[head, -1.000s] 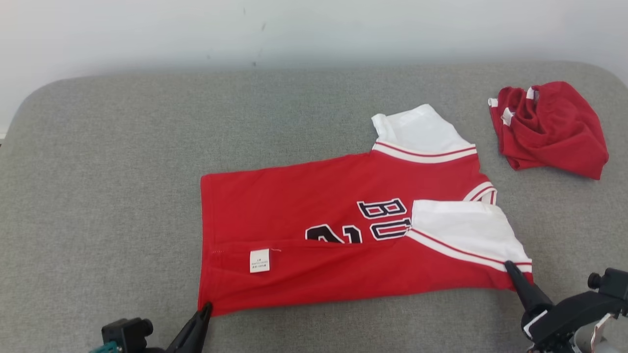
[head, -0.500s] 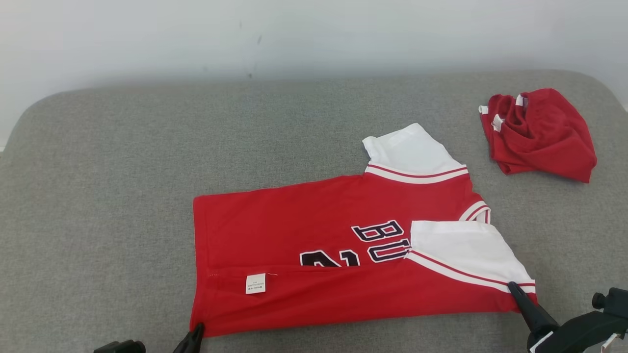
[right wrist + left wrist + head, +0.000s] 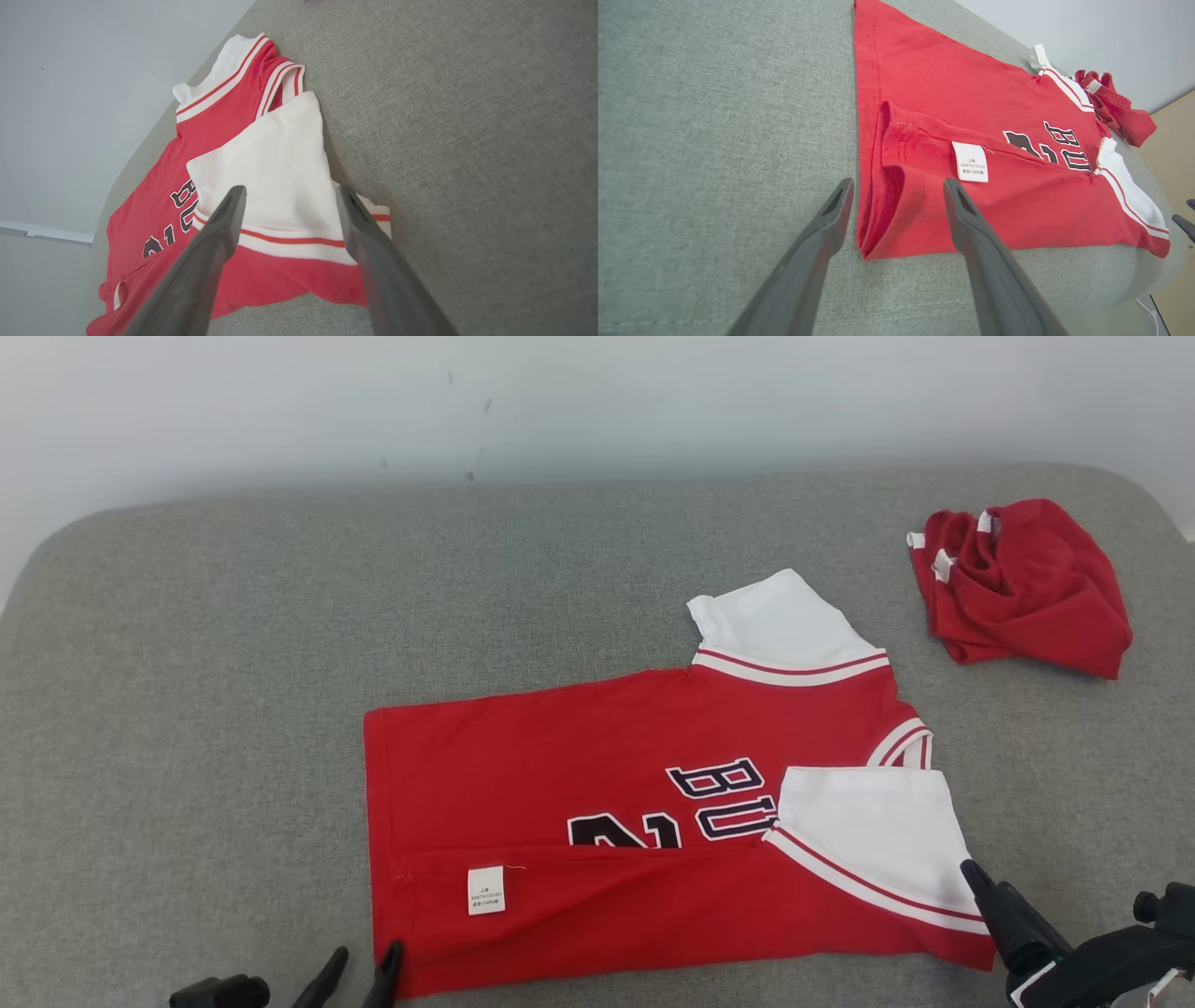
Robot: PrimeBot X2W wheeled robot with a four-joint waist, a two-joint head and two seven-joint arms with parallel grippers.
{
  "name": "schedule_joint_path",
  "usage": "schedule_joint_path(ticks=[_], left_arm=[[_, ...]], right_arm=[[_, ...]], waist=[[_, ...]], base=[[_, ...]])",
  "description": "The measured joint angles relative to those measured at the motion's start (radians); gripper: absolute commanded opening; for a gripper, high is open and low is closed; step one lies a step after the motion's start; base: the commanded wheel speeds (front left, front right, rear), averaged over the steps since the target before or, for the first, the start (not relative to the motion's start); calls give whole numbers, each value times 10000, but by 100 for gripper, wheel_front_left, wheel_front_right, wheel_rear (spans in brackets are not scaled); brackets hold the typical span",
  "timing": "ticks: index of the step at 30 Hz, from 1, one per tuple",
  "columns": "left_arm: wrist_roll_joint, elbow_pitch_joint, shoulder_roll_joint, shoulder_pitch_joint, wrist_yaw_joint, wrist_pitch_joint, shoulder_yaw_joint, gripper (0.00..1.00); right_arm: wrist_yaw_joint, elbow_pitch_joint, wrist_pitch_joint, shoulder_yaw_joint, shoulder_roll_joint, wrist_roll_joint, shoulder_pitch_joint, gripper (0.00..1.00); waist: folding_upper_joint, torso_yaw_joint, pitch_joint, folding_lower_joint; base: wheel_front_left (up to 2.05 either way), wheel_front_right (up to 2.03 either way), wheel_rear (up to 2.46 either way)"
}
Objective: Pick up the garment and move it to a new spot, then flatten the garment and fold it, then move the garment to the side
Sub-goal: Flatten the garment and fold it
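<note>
The garment [image 3: 579, 756] is a red jersey with white sleeves and dark lettering, lying flat on the grey cushion [image 3: 205, 672]. Its near long edge is folded up over the body, with a white label [image 3: 485, 889] showing. My left gripper [image 3: 362, 959] stands open at the near left corner; in the left wrist view its fingers [image 3: 896, 186] straddle that folded corner [image 3: 887, 224] without pinching it. My right gripper [image 3: 973, 875] is at the near white sleeve [image 3: 868, 831]. Seen from the right wrist, it [image 3: 289, 191] is open above the sleeve [image 3: 275, 158].
A second crumpled red garment [image 3: 1022, 583] lies at the back right of the cushion, apart from the jersey. The cushion's front edge runs just below both grippers. A pale wall [image 3: 597, 401] stands behind. Bare grey cushion stretches to the left.
My left gripper was shut on the jersey's near left corner and has now opened and let it go. The head camera tilted, shifting everything lower in view. The jersey's far side lies where it was, but its near edge and near sleeve have shifted a little toward the front.
</note>
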Motion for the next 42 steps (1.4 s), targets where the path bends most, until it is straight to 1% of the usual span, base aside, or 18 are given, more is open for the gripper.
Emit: schedule_joint_path(ticks=[6,8,9,11,15,20,23,29,33,36,42], left_arm=[[40,-347,332,-6,293,-27,265,100],[151,-516,479,-18,314,-92,359,100],[230,-614,545,-32,387,-96,382,100],[420,-832,646,-75,462,-127,414,100],[773,-1145,767,-270,608,-194,564,100],[1018,-1494,861,-421,779,-272,688,100],[1185,-1611,934,-463,851,-282,700,100],[1526,-1804,949,-996,993,-284,715,100],[1638,-1900,957,-1503,993,-295,700,100],[1749,-1958,1026,-1893,989,-251,675,100],[2054,-1992,1097,-2766,895,59,546,100]], right_arm=[[-88,-236,-244,-188,-178,-21,-2,100],[-115,-341,-368,-272,-265,-67,-14,100],[-180,-399,-420,-307,-303,-111,-19,100],[-190,-543,-627,-370,-345,-251,-34,100],[-360,-901,-1034,-447,-343,-660,-259,100],[-535,-1210,-1262,-435,-295,-1162,-368,100],[-823,-1352,-1360,-449,-293,-1651,-558,100],[-1085,-1580,-1373,-466,-176,-2138,-1214,100],[-1415,-1561,-1375,-430,-146,-2500,-1839,100],[-1509,-1419,-1308,-284,-115,-2755,-2519,100],[-1628,-1051,-807,-105,-82,-3145,-3824,100]], waist=[[0,14,-38,0],[0,18,-42,0],[0,18,-42,0],[0,17,-40,0],[0,-25,-10,1],[0,-110,18,1],[0,-156,69,1],[0,-233,307,2],[0,-252,560,2],[0,-254,806,2],[1,-216,1427,2]], base=[[0,0,0],[0,0,0],[0,0,0],[0,0,0],[0,0,0],[0,0,0],[0,0,0],[0,0,0],[0,0,0],[0,0,0],[0,0,0]])
